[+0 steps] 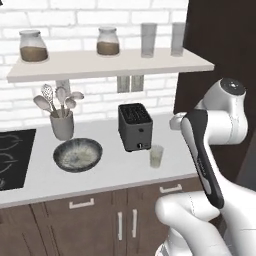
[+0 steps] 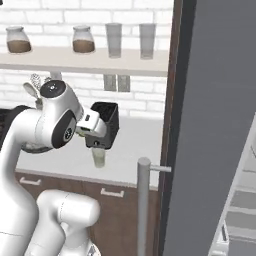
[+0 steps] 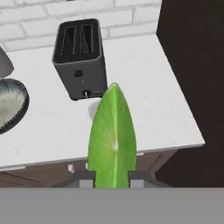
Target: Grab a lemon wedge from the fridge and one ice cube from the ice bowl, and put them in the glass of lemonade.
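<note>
Well, the end effector [image 3: 112, 174] was pinching the lemon wedge [image 3: 112, 140], its two dark fingertips [image 3: 86, 176] clamped on either side of the wedge's base. The wedge stood up tall in the hand view, a smooth, glossy yellow-green sliver tapering to a point, with a pale seam down its middle. It hung above the white, faintly mottled bench [image 3: 144, 109], near the front edge.

Just beyond the wedge's tip sat the black toaster [image 3: 81, 59], boxy and matte, with two long slots on top. The glass of lemonade [image 1: 156, 156] stood just in front of the toaster's right corner, a short clear tumbler with pale liquid; in the hand view the wedge hid most of it.

To the left lay the ice bowl [image 1: 77, 154], round and shallow, dark-rimmed with a speckled cream inside; whether an ice cube sat in it I could not tell. Behind it stood a grey utensil cup [image 1: 62, 125] bristling with pale spoons and spatulas. A black cooktop [image 1: 12, 157] was set into the bench at far left.

Above ran a flat pale shelf [image 1: 110, 65] carrying two lidded jars of brown contents and two tall clear glasses [image 1: 148, 40], against white brick. In the right base view, the grey fridge door [image 2: 220, 125] stood swung open, its silver bar handle [image 2: 143, 205] upright in front.
</note>
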